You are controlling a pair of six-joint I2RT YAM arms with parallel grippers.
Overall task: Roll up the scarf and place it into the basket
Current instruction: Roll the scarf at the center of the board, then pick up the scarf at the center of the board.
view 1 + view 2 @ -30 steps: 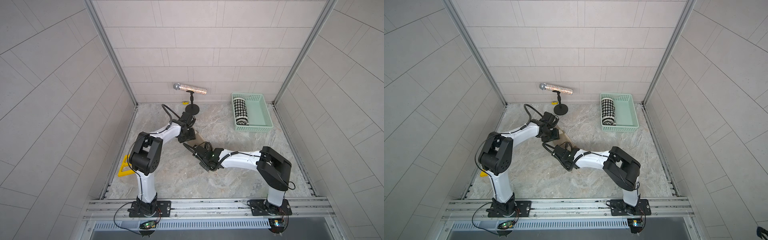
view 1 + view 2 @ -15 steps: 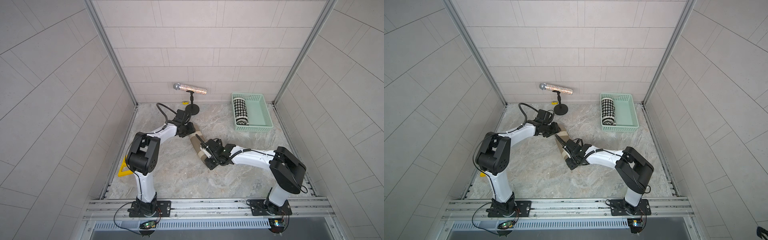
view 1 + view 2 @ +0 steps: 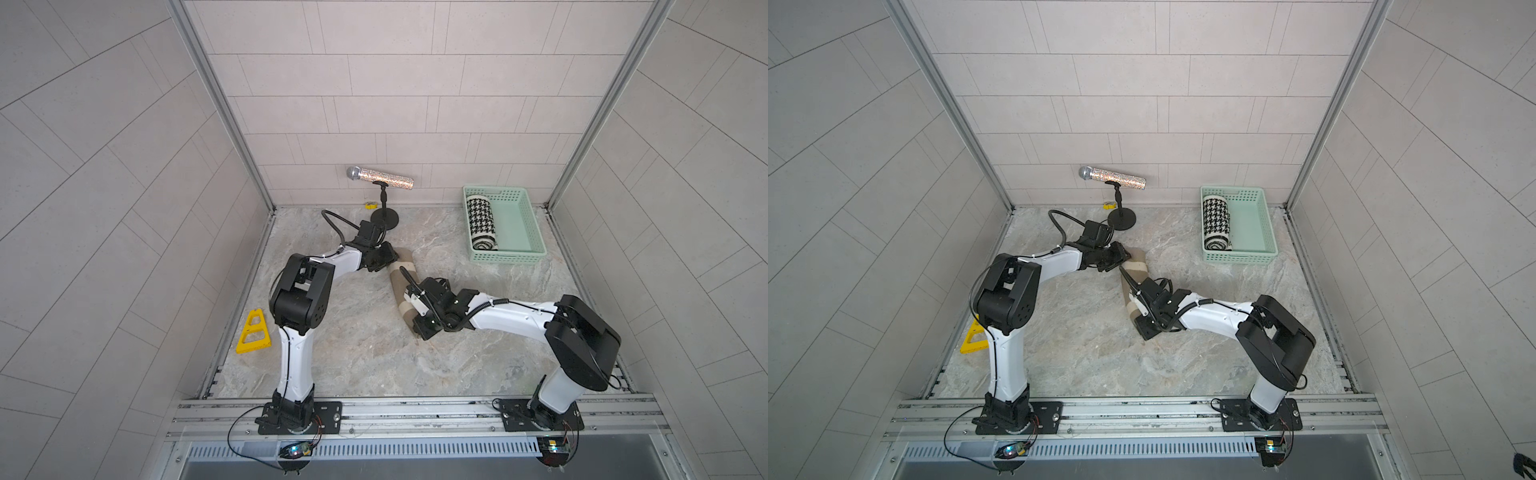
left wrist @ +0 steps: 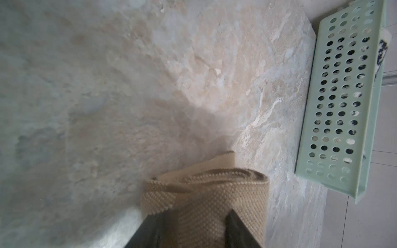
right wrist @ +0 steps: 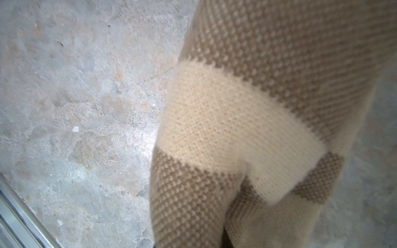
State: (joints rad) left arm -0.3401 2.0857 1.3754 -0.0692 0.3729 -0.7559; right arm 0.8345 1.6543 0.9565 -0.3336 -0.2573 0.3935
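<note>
The scarf (image 3: pixel 397 286) (image 3: pixel 1136 266) is a tan knit roll with cream bands, lying aslant in mid-table. My left gripper (image 3: pixel 390 258) (image 3: pixel 1122 255) holds its far end; in the left wrist view the dark fingers (image 4: pixel 234 227) flank the knit (image 4: pixel 214 193), shut on it. My right gripper (image 3: pixel 412 316) (image 3: pixel 1139 315) is shut on the near end. The roll (image 5: pixel 247 107) fills the right wrist view and hides the fingers. The mint-green basket (image 3: pixel 507 257) (image 3: pixel 1250 232) (image 4: pixel 339 96) stands at the back right, apart from both grippers.
A black-and-white houndstooth roll (image 3: pixel 482 220) (image 3: pixel 1217 220) lies along the basket's left side. A glittery microphone on a black stand (image 3: pixel 380 178) (image 3: pixel 1113 178) stands at the back wall behind the left gripper. A yellow triangle (image 3: pixel 254 332) lies at the left edge.
Both grippers and the roll have shifted to the right, toward the basket side. The left fingers have drawn closer together on the roll.
</note>
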